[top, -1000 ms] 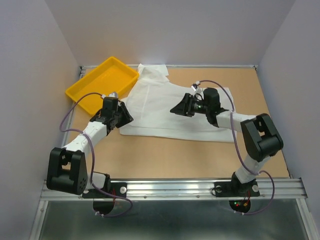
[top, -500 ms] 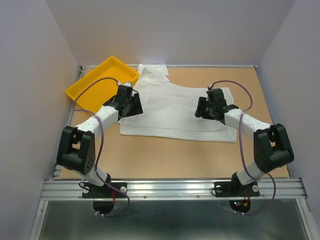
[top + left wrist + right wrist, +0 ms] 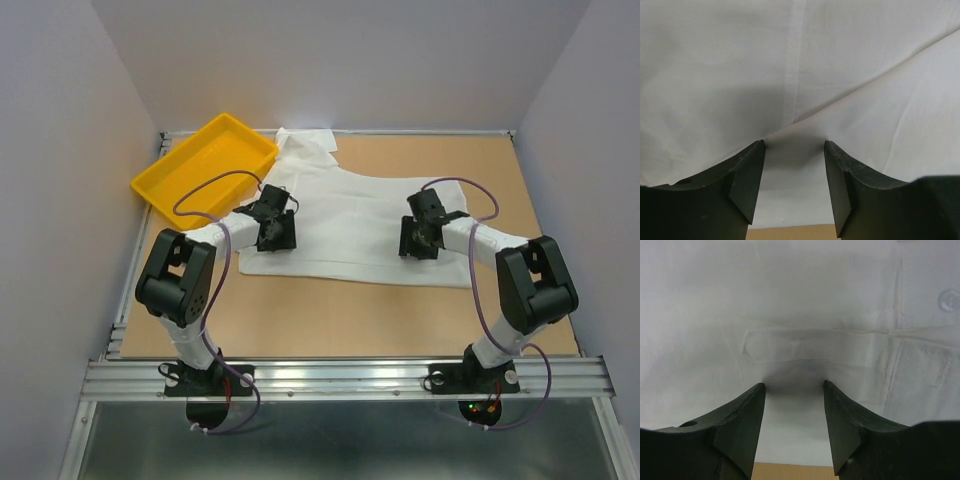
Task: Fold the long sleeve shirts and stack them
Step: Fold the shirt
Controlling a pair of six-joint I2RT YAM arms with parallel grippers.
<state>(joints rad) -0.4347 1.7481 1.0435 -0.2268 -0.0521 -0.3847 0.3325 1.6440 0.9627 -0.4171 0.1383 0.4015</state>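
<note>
One long sleeve shirt (image 3: 350, 200), white and thin, lies spread flat on the tan table, partly folded, a sleeve lying at the back beside the tray. My left gripper (image 3: 276, 238) points down on the shirt's near left part; its jaws (image 3: 794, 145) stand open with the tips touching flat cloth (image 3: 850, 70). On the shirt's near right part my right gripper (image 3: 417, 243) does the same, open (image 3: 793, 385) over cloth (image 3: 790, 295) with a stitched placket (image 3: 772, 346) and a button (image 3: 948, 300). Neither pair of jaws holds anything.
A yellow plastic tray (image 3: 160, 180) sits at the back left, its right edge against the shirt. Bare tan table (image 3: 350, 320) lies between the shirt's near hem and the arm bases. Grey walls close in the left, back and right sides.
Both arms have come down onto the shirt. The left gripper moved from near the tray onto the shirt's near left part; the right shifted right and nearer.
</note>
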